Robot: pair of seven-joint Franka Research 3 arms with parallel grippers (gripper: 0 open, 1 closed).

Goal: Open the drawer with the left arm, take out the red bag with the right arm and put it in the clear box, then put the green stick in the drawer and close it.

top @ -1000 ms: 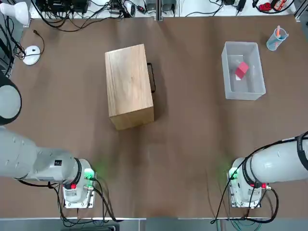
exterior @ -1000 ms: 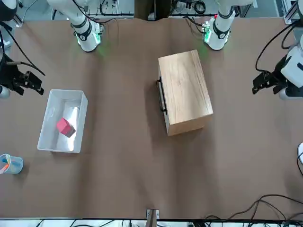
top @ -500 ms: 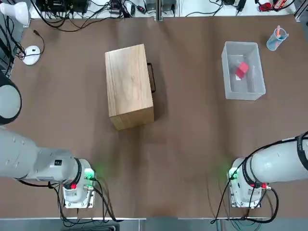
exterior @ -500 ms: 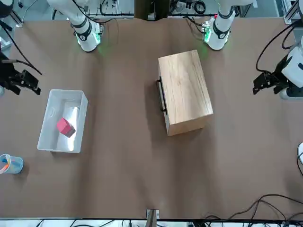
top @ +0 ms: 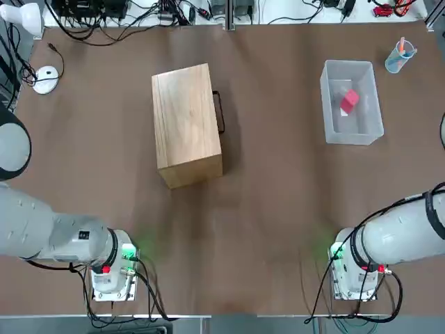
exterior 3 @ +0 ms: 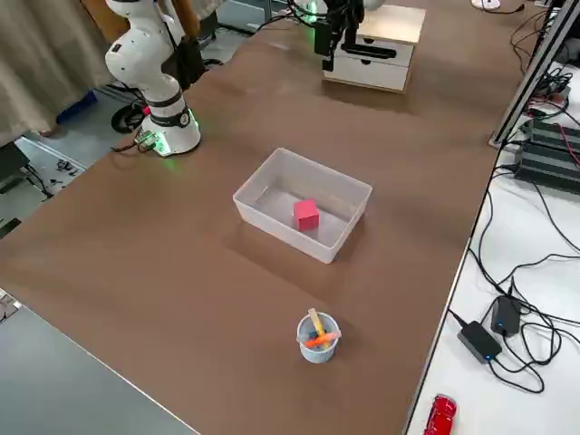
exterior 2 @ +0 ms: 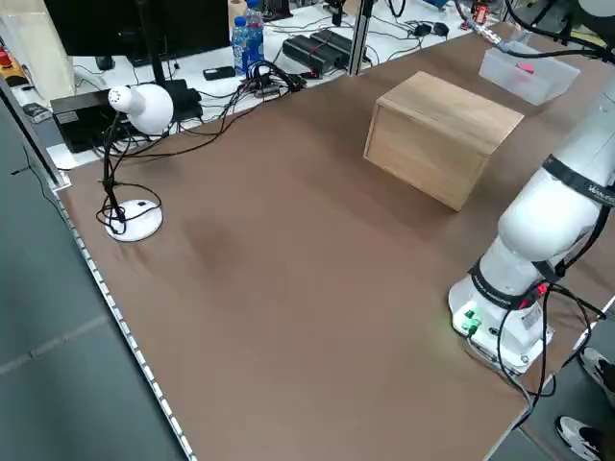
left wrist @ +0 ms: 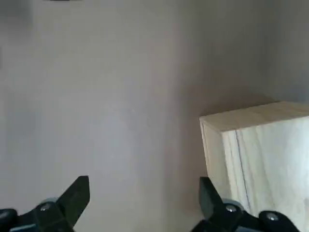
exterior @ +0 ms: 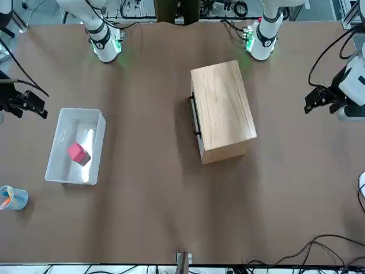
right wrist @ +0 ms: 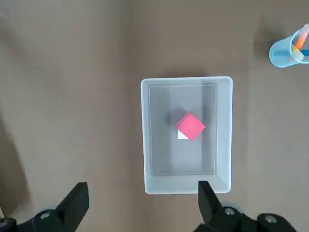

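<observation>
Cabinet [top: 186,122], one: light wood, rectangular, set on the table [top: 271,229] left of centre, slightly turned. Handled side faces right.

Drawers, two, white-fronted, in the cabinet: upper drawer [exterior 3: 385,52] and lower drawer [exterior 3: 367,72], both pushed in. Thin black wire handle [top: 220,113] on the right-hand face.

Clear box [top: 352,102], one: translucent plastic, rounded corners, standing at far right.

Red bag [top: 350,101], one: small, pinkish red, block-shaped. Lies inside the clear box, on its floor, turned at an angle to the walls. White label [right wrist: 182,135] shows partly beside it.

Cup [top: 400,57], one: small, bluish, just beyond the box to the far right. Holds several sticks, among them an orange-pink stick [top: 401,44].

Left gripper [left wrist: 145,179], one: black, raised above the left part of the table, to the left of the cabinet. Fingers wide open, nothing between them.

Right gripper [right wrist: 143,183], one: black, raised at the right side, just in front of the clear box. Fingers wide open, holding nothing.

Lamp [exterior 2: 142,108], one: white, round base, far left corner.
</observation>
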